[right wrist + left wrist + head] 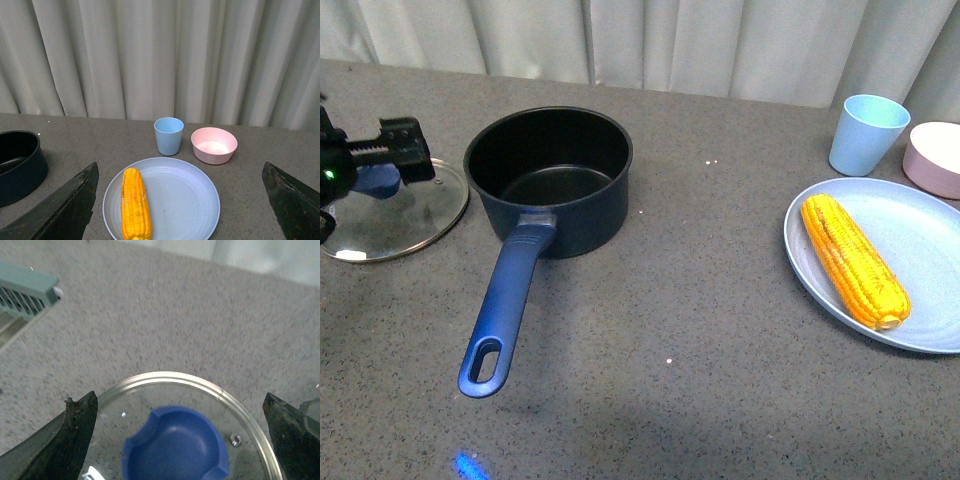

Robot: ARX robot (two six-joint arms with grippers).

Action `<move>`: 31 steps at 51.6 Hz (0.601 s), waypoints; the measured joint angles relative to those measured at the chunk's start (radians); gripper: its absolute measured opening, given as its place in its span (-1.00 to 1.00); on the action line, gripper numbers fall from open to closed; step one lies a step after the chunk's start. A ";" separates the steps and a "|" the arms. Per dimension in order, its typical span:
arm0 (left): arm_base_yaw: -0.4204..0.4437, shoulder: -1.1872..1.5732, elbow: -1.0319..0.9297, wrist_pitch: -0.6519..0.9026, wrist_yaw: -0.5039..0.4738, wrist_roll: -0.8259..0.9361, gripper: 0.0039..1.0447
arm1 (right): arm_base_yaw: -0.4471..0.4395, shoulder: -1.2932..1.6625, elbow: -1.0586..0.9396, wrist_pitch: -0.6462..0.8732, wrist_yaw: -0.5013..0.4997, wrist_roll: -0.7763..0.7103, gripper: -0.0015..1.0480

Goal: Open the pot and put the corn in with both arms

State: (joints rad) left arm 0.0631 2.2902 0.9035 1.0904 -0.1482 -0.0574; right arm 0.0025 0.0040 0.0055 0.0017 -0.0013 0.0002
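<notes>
The navy pot [548, 180] stands uncovered at centre left, its long blue handle [505, 310] pointing toward me. Its glass lid [415, 215] lies flat on the table to the pot's left. My left gripper [382, 160] hovers open over the lid. In the left wrist view the fingers [70, 440] stand wide apart on either side of the lid's blue knob [175, 447], not touching it. The corn [853, 260] lies on a light-blue plate [930, 235] at the right. My right gripper [180, 205] is open, above and short of the corn [135, 210], with the pot [17, 165] to one side.
A light-blue cup [868, 133] and a pink bowl [935, 158] stand behind the plate near a grey curtain. The left wrist view shows a teal grilled object [25, 292] beyond the lid. Bare grey tabletop lies between pot and plate.
</notes>
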 joint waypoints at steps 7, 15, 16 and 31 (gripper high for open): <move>0.011 -0.127 -0.074 0.016 0.000 0.003 0.88 | 0.000 0.000 0.000 0.000 0.000 0.000 0.82; 0.036 -0.266 -0.213 0.095 0.082 0.032 0.79 | 0.000 0.000 0.000 0.000 0.000 0.000 0.82; 0.040 -0.276 -0.238 0.146 0.130 0.035 0.72 | 0.000 0.000 0.000 0.000 0.000 0.000 0.82; 0.012 -0.600 -0.592 0.275 0.223 0.047 -0.45 | 0.000 0.000 0.000 0.000 0.000 0.000 0.82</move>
State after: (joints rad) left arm 0.0753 1.6901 0.3119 1.3655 0.0746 -0.0101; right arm 0.0025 0.0040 0.0055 0.0017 -0.0013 0.0002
